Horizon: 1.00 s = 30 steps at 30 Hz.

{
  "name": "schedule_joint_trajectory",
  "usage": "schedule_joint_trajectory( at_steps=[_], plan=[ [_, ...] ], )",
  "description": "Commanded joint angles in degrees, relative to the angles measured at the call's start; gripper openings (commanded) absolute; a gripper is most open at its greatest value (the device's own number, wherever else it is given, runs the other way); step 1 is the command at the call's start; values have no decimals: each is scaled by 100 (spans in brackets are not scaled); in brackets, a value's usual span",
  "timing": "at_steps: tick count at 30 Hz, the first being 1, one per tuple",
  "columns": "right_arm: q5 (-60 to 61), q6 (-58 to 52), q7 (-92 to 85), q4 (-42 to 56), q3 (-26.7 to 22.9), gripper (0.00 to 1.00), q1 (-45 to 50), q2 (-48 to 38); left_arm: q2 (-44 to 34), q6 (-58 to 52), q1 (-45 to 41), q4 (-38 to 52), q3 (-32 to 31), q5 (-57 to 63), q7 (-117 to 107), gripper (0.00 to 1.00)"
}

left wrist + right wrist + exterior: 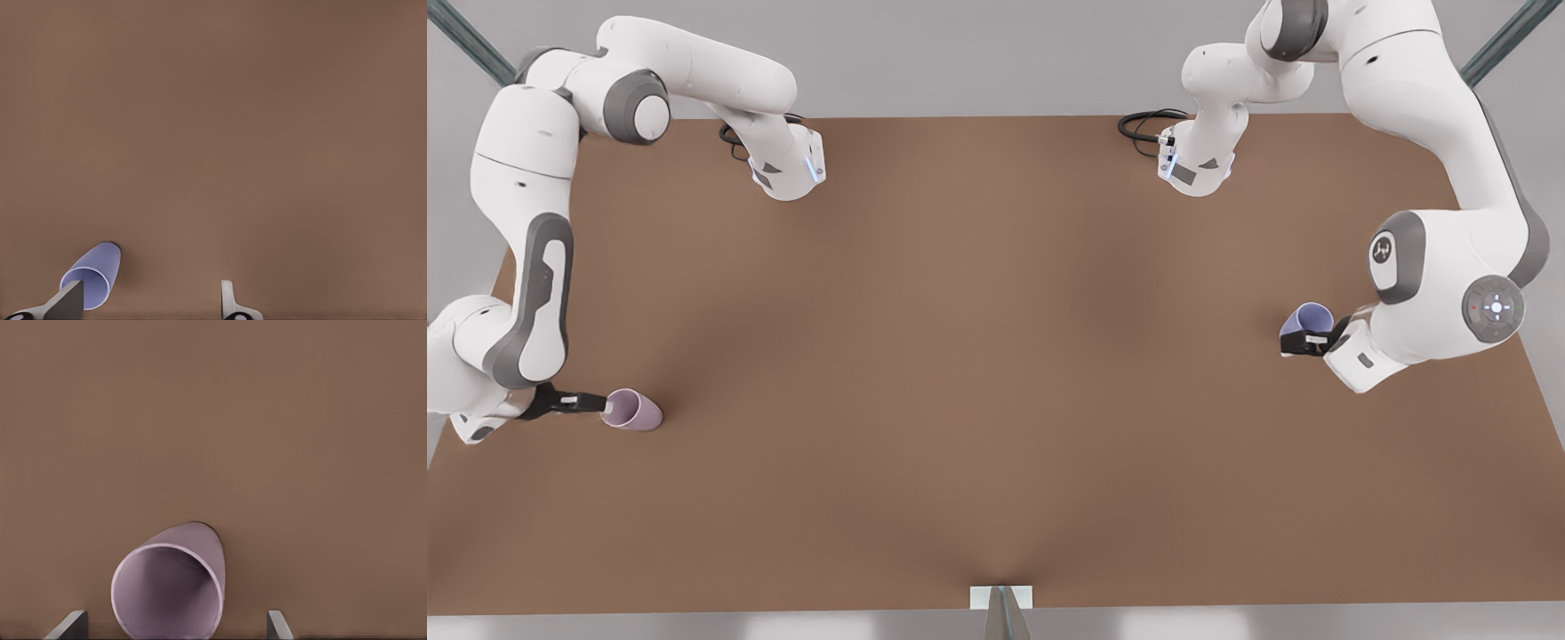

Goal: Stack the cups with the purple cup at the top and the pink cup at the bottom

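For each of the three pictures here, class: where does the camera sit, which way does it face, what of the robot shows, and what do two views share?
Front view: high above the table, looking down; both arms show, the left gripper at the purple cup, the right gripper at the pink cup.
Left wrist view: on the left arm, facing the table; its open fingertips and the purple cup.
Right wrist view: on the right arm; open fingertips flank the pink cup.
Shared: each cup appears in the front view and one wrist view.

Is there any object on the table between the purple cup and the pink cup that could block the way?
No visible object stands between them. The purple cup is at the left gripper, the pink cup at the right gripper; bare table lies between.
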Motion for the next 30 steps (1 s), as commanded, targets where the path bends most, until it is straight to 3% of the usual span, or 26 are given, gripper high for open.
schedule_joint_trajectory(
  at_steps=[1, 8, 26, 30],
  plan=[
    [-32, 601, -2258, -180, -14, 100, -6, -40, 8, -19, 0, 3, 1, 3, 29, 100],
    [-93, 1260, -2874, -189, -84, 100, -191, 286, 79, -19, 0, 3, 1, 3, 29, 100],
    [-14, 1278, -2716, -901, -76, 100, -112, 198, 105, -10, 0, 11, 45, 3, 38, 100],
    [-14, 1225, -2417, -936, -58, 87, -51, 154, 105, -10, 0, 11, 45, 3, 29, 100]
  ],
)
